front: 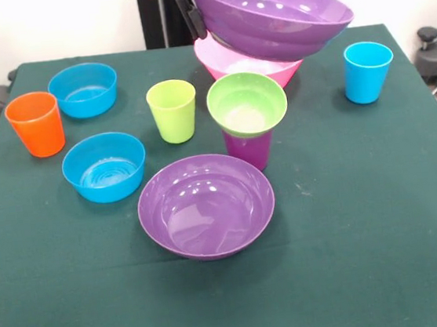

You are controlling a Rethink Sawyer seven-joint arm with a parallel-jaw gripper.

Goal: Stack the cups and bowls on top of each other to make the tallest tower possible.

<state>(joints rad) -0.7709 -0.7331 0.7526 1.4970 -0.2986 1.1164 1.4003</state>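
The gripper hangs at the top edge, its dark fingers pinched on the rim of a wide purple bowl carried tilted in the air. Below and behind that bowl sits the pink bowl on the green table. Just in front stands the tower: the small green bowl seated on the purple cup. A 2nd purple bowl lies nearer the camera, the lime cup beside the tower, 2 blue bowls and the orange cup off to one side, the blue cup well apart. To place well, I judge the carried bowl should be levelled and centred before release.
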